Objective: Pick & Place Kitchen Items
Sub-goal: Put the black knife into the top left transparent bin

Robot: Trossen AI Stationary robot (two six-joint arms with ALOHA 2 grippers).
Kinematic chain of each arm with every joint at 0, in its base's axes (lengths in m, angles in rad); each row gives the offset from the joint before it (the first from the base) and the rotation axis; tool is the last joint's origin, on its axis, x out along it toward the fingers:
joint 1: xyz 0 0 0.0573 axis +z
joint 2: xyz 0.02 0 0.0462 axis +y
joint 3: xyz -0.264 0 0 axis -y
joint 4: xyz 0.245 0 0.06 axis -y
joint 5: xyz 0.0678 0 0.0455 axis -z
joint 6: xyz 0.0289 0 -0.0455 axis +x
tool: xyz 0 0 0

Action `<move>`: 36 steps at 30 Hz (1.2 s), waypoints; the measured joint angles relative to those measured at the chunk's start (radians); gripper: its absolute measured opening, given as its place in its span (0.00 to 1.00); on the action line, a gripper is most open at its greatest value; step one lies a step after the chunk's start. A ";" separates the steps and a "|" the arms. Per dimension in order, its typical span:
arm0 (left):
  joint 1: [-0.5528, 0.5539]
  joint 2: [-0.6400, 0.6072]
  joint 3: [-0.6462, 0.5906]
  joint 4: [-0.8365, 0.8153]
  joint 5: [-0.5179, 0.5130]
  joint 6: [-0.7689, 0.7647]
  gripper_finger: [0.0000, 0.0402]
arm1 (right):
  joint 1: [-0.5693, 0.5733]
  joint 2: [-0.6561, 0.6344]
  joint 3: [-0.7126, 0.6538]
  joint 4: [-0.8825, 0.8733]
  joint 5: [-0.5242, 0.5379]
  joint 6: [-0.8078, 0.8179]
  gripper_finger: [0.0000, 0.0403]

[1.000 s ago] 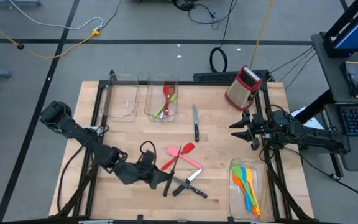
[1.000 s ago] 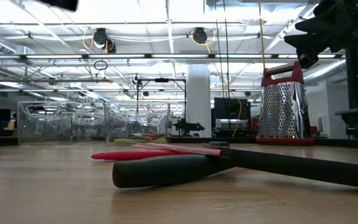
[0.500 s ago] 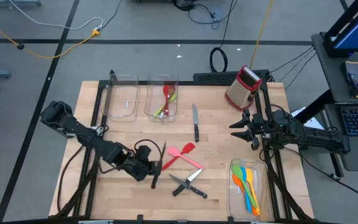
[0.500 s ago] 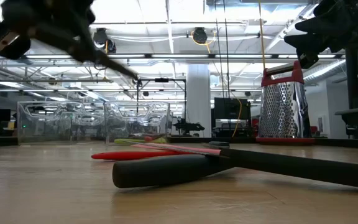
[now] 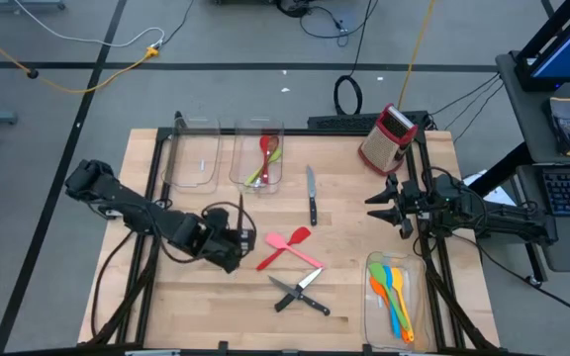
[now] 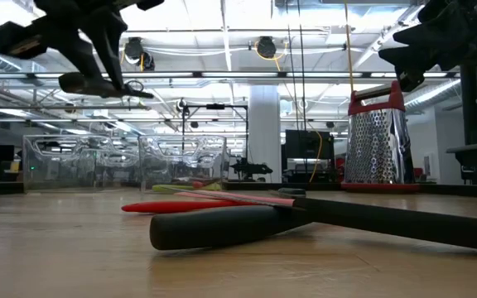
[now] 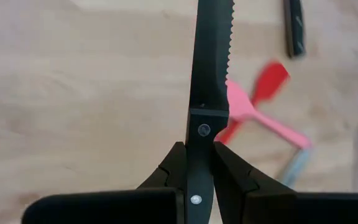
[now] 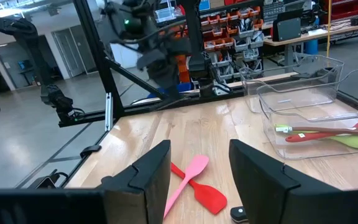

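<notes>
The left gripper (image 7: 199, 163) has its jaws closed tight on the black handle of a serrated knife (image 7: 209, 56), blade pointing out ahead of the wrist. In the overhead view that gripper (image 5: 234, 240) hangs above the worktop (image 5: 196, 297) just beside the crossed red spatula (image 5: 283, 245) and pink spatula (image 5: 300, 252), on the side away from the red box grater (image 5: 388, 138). The knife looks clear of the wood.

The step in hand is most likely the carry to a bin. Two clear bins sit at the far edge: an empty-looking one (image 5: 192, 163) and one (image 5: 258, 158) already holding a red and a green utensil. Which bin is meant for knives cannot be told from here.

To do this well:
- Keep the grip firm on the handle; a long blade levers easily.
- Lift high enough for the tip to clear the bin wall.
- Swing wide of the spatulas and the loose knife (image 5: 311, 196) lying between them and the grater.
- Lower the blade along the bin's length before letting go.

A crossed pair of knives (image 5: 300, 292) lies near the spatulas, still to collect. The right gripper (image 5: 386, 206) waits below the grater with its jaws apart, holding nothing.
</notes>
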 joint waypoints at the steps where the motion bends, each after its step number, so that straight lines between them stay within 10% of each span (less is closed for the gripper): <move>1: 0.012 0.000 0.021 -0.056 -0.002 0.000 0.09 | 0.000 0.000 0.000 0.000 0.000 0.000 0.39; 16: 0.312 -0.006 0.169 -0.457 -0.003 0.272 0.09 | 0.000 0.000 0.000 0.001 -0.001 0.000 0.39; 36: 1.003 -0.163 0.172 -0.405 -0.079 1.010 0.09 | 0.000 0.009 0.000 -0.007 0.000 0.000 0.39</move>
